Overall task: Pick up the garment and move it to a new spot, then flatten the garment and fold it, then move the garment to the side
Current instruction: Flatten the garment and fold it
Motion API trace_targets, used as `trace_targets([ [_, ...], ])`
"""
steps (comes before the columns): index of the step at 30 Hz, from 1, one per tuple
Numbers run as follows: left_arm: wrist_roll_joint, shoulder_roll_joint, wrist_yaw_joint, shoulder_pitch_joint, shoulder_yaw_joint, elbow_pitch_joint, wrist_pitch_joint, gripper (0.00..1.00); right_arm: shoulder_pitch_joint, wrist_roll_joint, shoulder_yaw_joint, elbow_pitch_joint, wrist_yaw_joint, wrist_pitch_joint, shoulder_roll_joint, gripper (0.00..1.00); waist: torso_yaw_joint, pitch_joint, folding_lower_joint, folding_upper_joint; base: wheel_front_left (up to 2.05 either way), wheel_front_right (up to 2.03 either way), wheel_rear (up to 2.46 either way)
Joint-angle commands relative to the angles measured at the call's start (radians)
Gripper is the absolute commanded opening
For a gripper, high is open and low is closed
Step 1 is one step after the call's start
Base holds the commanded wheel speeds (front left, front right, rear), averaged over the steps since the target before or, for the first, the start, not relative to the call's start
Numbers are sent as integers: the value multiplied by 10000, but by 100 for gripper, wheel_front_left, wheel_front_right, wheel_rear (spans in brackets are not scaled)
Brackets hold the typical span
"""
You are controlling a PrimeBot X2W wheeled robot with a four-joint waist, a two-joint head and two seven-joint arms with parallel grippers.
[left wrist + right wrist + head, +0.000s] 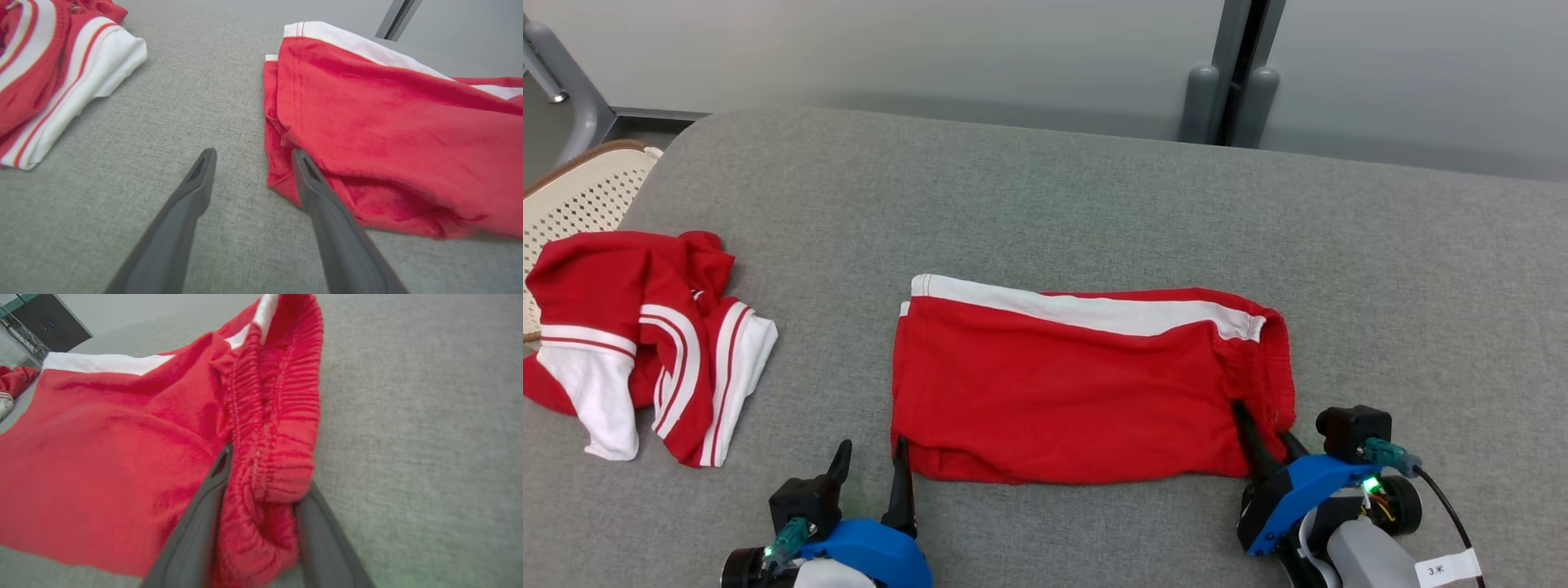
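Observation:
The garment (1086,384), red shorts with a white side stripe, lies folded in a flat rectangle in the middle of the grey padded table (1094,204). My left gripper (872,445) stands open just left of its near left corner (282,171), with the right finger touching the fabric's edge and nothing between the fingers. My right gripper (1262,420) is at the near right corner. Its fingers sit on either side of the gathered elastic waistband (278,416), which is bunched between them.
A second red and white garment (645,343) lies crumpled at the table's left edge, also seen in the left wrist view (53,69). A cream perforated chair (580,196) stands beyond that edge. Grey partition posts (1229,90) rise behind the table's far edge.

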Motion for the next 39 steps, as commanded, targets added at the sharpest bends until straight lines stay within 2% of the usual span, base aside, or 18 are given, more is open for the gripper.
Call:
trace_targets([
  [1, 90, 3, -25, -130, 58, -57, -46, 100, 325, 99, 66, 152, 30, 143, 107, 0, -54, -11, -1, -1, 0, 0, 0],
  [7, 192, -1, -47, 27, 87, -166, -46, 100, 602, 109, -932, -295, 13, 86, 5, 0, -388, -217, -1, -1, 0, 0, 0],
  [14, 141, 4, -97, 333, -7, -115, -47, 100, 1095, -825, -2943, -253, 8, 86, -288, 0, -927, -640, -1, -1, 0, 0, 0],
  [19, 84, 5, -72, 515, -190, -26, -47, 100, 981, -1519, -3580, -517, 18, 78, -435, 0, -1240, -842, -1, -1, 0, 0, 0],
  [24, -5, 7, -53, 478, -361, 8, -47, 100, 702, -1804, -2977, -1279, 18, 77, -114, 0, -1249, -944, -1, -1, 0, 0, 0],
  [29, -139, 7, -70, 582, -592, 79, -47, 100, 443, -1607, -1360, -1691, 18, 75, 41, 0, -881, -1047, -1, -1, 0, 0, 0],
  [31, -177, 4, -47, 617, -637, 127, -47, 100, 353, -1203, -527, -1738, 18, 75, 62, 0, -645, -1075, -1, -1, 0, 0, 0],
  [36, -258, 2, -33, 646, -802, 253, -47, 100, -80, -1070, 800, -1236, 18, 172, 49, 0, 74, -1089, -1, -1, 0, 0, 0],
  [37, -267, 2, -21, 658, -831, 280, -47, 100, -169, -1156, 979, -1087, 18, 184, 51, 5, 212, -1093, -1, -1, 0, 0, 0],
  [38, -284, 4, -14, 667, -839, 312, -47, 100, -235, -1157, 1217, -1024, 18, 177, 52, 39, 331, -1092, -1, -1, 0, 0, 0],
  [39, -286, 0, -2, 666, -838, 334, -47, 100, -276, -1014, 1416, -1005, 18, 166, 52, 87, 430, -1087, -1, -1, 0, 0, 0],
])
